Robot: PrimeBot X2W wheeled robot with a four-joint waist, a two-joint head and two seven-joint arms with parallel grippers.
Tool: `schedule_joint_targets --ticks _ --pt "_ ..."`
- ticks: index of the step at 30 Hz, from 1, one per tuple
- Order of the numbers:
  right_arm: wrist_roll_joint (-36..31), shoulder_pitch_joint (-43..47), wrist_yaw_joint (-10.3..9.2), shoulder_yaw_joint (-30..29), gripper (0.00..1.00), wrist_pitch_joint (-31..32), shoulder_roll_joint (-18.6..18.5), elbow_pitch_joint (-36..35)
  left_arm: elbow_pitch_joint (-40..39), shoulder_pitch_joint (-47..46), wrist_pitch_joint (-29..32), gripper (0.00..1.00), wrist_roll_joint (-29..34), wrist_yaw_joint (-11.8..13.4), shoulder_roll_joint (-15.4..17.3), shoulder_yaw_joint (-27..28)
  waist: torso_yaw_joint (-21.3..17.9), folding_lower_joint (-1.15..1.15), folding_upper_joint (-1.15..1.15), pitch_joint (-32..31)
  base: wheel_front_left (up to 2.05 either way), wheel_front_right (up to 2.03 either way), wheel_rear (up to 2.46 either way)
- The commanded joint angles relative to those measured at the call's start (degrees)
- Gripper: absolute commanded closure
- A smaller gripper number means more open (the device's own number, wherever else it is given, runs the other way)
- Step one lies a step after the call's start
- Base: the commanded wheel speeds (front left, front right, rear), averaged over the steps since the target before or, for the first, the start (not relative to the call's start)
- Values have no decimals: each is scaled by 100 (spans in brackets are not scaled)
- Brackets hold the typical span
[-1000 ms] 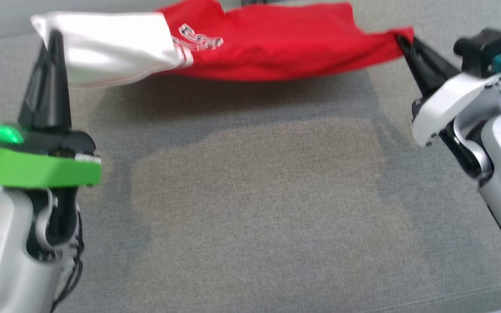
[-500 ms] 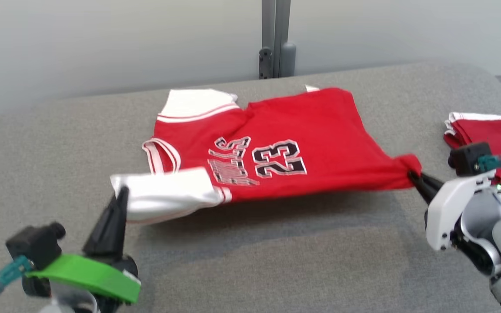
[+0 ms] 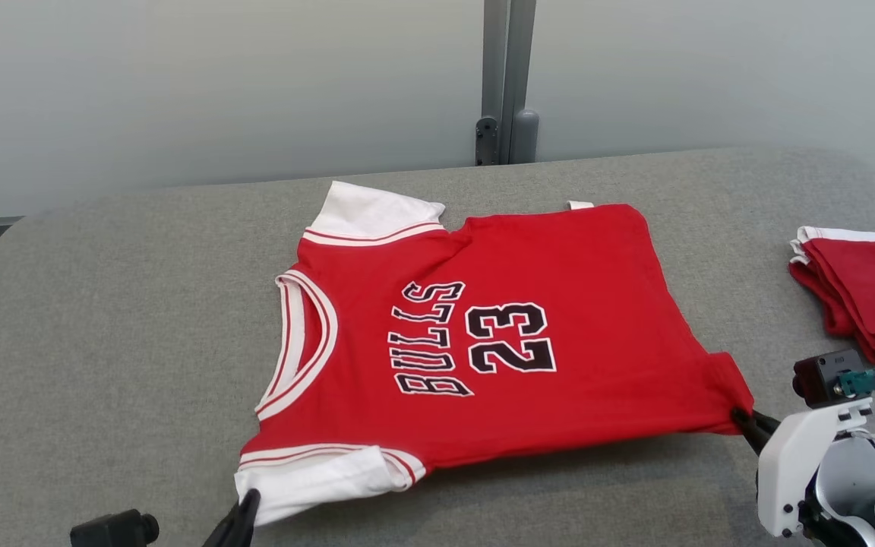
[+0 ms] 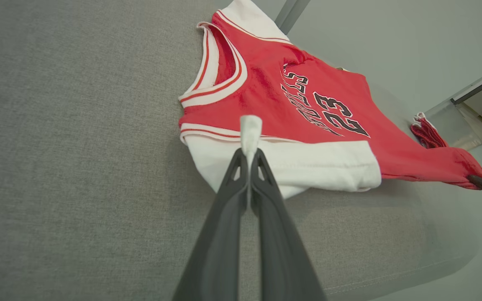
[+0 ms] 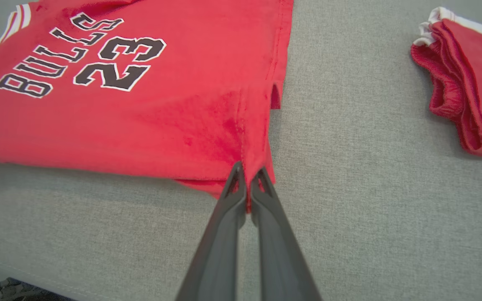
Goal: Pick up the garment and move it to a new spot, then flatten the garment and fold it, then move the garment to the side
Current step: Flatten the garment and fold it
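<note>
Left wrist view: left jaws pinch the garment (image 4: 266, 96) by a white sleeve (image 4: 320, 167), right jaws its red corner (image 4: 458, 165).

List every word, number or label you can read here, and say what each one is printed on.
"BULLS": black letters edged in white, on the chest of the red jersey.
"23": same style, right beside the word on the same jersey.
Small white tab at the jersey's far edge: too small to read.
Folded red garment to the right: no text visible.

A folded red pile (image 3: 867, 300) lies beyond the right claw (image 3: 740, 415), to its right. A grey post (image 3: 508, 83) stands farther back.
</note>
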Motion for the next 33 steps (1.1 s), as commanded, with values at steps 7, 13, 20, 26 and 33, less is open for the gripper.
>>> schedule_joint_targets --ticks 7,13,20,26,33 --pt "-255 512 -10 -196 100 277 126 35 170 234 528 100 -187 17 106 -289 90 1 0 -26 0 0 0" --pt "-365 802 -11 -262 100 483 196 89 167 341 898 100 -301 150 223 -404 70 1 0 -22 0 0 0" --pt "-307 769 -10 -315 100 279 337 202 114 -7 497 100 -82 -10 50 -335 15 1 0 -6 0 0 0" --pt "-53 511 -9 -466 100 -90 627 164 369 -586 242 100 262 -180 -166 -471 -19 1 0 7 0 0 0" --pt "33 85 -9 -454 100 -344 747 139 906 -1397 -116 100 599 -363 -497 -526 -84 1 0 89 0 0 0"
